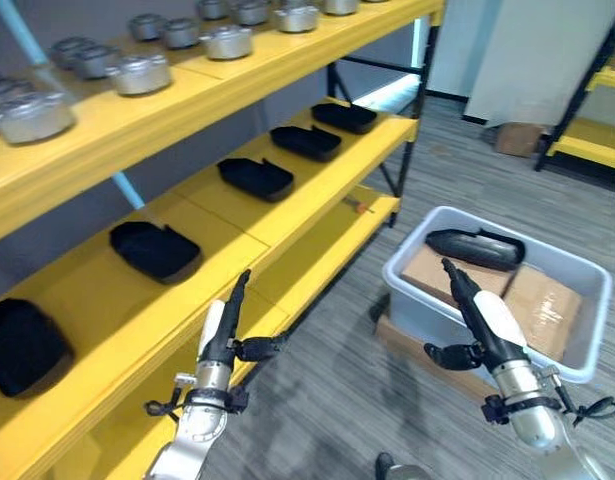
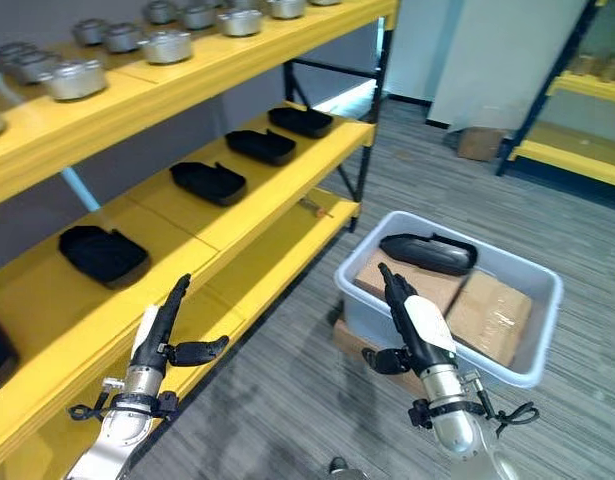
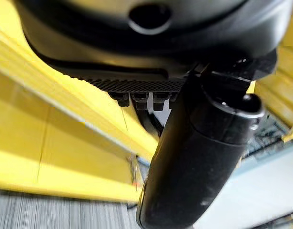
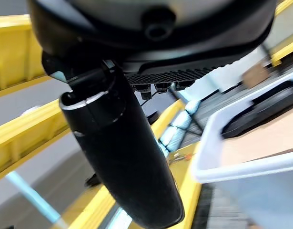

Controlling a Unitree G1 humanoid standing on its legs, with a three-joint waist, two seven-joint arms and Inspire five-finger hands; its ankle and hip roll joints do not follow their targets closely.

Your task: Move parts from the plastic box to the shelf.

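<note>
One black part (image 1: 475, 248) left in the plastic box (image 1: 577, 275) looks rigid and light; I'd grip its middle, both robot hands (image 1: 465, 296) flat and empty.

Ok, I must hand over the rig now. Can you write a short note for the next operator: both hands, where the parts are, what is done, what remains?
Left hand: open, empty, raised before the middle shelf.
Right hand: open, empty, raised beside the plastic box.
Done: five black parts lie in a row on the middle shelf, e.g. one near the left hand.
Left: one black part lies in the box on top of cardboard boxes. It is not yet grasped.
</note>
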